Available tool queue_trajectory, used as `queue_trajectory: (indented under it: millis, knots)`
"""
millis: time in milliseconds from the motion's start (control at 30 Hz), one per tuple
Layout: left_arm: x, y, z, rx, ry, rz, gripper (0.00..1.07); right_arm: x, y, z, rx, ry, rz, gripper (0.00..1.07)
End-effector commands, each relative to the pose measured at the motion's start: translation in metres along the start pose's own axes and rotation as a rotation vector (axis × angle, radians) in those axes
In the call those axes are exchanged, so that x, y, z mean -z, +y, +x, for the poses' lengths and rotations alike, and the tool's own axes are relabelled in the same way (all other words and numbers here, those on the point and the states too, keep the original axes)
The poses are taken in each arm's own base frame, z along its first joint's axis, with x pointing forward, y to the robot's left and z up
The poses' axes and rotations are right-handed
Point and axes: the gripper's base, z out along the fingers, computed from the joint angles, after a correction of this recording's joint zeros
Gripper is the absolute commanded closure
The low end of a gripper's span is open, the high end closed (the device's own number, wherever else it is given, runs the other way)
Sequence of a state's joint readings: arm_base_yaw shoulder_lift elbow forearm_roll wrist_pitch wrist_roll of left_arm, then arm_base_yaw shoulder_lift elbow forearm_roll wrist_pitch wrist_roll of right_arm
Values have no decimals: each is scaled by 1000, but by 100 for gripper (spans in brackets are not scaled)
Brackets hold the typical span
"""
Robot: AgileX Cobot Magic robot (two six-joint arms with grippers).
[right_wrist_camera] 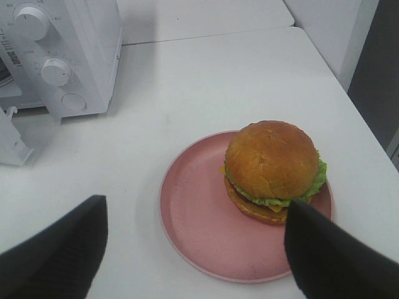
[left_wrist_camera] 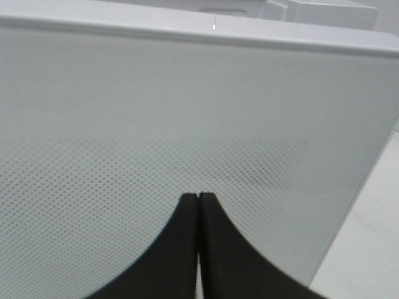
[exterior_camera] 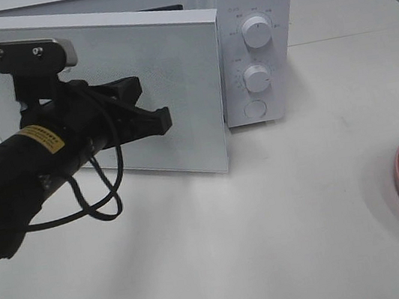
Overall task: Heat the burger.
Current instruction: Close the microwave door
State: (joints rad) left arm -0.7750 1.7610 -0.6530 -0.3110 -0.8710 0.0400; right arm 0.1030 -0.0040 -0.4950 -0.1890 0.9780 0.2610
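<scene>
While its jaws press together, empty, the left tool points at the white perforated face of the half-open microwave door; the right tool hangs with jaws wide apart above the pink plate; the burger sits on that plate, on the white surface, apart from the microwave.
</scene>
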Motion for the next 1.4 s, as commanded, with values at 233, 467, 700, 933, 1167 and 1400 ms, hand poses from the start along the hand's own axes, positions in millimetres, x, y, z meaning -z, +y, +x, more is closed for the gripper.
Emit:
queue_trajectory:
  millis: [233,467,700,933,1167,1400]
  knots:
    - [-28,-16,-13,7,-61,-88,107,3,-1,2,0,-32,4,31]
    - [-54,-22,-19,47,-97,-111,107,3,-1,2,0,-32,4,31]
    - [-78,-27,-20,-15,-112,-135,107,3,-1,2,0,-32,4,31]
    - [-93,-28,-19,-3,-105,-167,107,3,-1,2,0,-32,4,31]
    - [-113,-19,-26,-19,-125,-194,107,3,-1,2,0,-32,4,31]
    - [-121,-3,-30,-9,-137,-230,107,3,-1,2,0,-32,4,31]
